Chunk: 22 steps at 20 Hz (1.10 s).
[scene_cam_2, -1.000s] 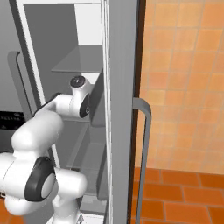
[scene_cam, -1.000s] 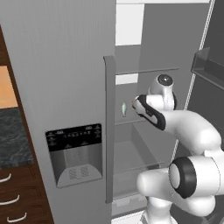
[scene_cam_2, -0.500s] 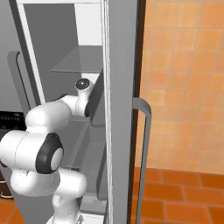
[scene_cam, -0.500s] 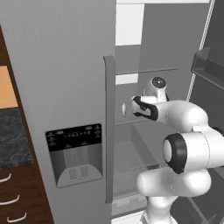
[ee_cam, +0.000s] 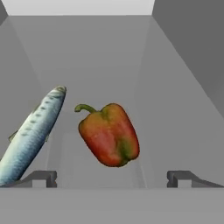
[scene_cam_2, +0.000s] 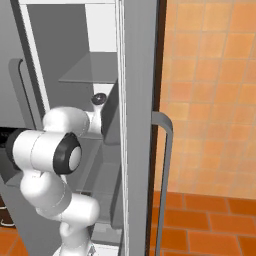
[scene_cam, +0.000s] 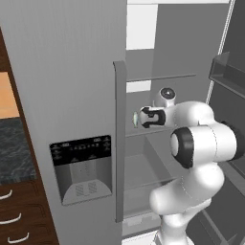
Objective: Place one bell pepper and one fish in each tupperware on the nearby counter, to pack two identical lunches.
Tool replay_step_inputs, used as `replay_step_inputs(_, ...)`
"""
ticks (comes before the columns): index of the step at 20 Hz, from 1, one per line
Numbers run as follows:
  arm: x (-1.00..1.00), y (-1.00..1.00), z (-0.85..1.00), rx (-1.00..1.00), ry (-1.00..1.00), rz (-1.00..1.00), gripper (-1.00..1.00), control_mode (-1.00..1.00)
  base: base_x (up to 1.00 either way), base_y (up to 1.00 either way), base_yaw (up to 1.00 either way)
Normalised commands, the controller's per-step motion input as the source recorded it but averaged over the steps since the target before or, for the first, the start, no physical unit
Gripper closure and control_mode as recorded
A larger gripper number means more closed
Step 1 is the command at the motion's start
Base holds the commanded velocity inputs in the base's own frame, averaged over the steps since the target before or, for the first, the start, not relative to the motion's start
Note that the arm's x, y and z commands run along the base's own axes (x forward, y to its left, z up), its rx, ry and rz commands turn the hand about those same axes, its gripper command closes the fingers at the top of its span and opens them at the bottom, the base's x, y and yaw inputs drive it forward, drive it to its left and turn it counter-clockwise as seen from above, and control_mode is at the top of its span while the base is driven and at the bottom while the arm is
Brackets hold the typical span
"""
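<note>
In the hand view a red-orange bell pepper (ee_cam: 110,135) with a green stem lies on a grey fridge shelf, just ahead of my gripper (ee_cam: 113,177). A silvery blue fish (ee_cam: 30,136) lies slanted to its left. The gripper is open, its fingertips (ee_cam: 43,177) spread wide with nothing between them. In the left base view the gripper (scene_cam: 139,117) reaches into the open fridge at shelf height, to the right of the door edge. A strip of the dark speckled counter (scene_cam: 14,148) shows at far left. The tupperware is out of view.
The closed fridge door with its dispenser panel (scene_cam: 81,167) and long handle (scene_cam: 119,143) stands left of the arm. The open door with its bins (scene_cam: 225,72) is on the right. Its edge and handle (scene_cam_2: 165,165) stand before an orange tiled wall (scene_cam_2: 215,100). Wood drawers (scene_cam: 9,215) sit under the counter.
The hand has moved a little further left into the fridge at shelf height, and the elbow has swung up and toward the fridge. The fridge has not moved.
</note>
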Motion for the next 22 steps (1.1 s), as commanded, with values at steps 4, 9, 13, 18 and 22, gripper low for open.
replay_step_inputs(4, 0.33, 0.0, -0.16, 0.0, 0.0, 0.0, -1.0, -1.0, 0.0, 0.0, 0.0)
replay_step_inputs(9, 0.35, 0.0, -0.13, 0.0, 0.03, 0.0, -1.0, -1.0, 0.0, 0.0, 0.0)
replay_step_inputs(13, 0.19, 0.0, -0.25, 0.0, 0.11, 0.0, -1.0, -1.0, 0.0, 0.0, 0.0)
replay_step_inputs(18, 0.12, 0.0, -0.13, 0.0, 0.04, 0.0, -1.0, -1.0, 0.0, 0.0, 0.0)
replay_step_inputs(22, 0.15, 0.0, -0.05, 0.0, 0.0, 0.0, -1.0, -1.0, 0.0, 0.0, 0.0)
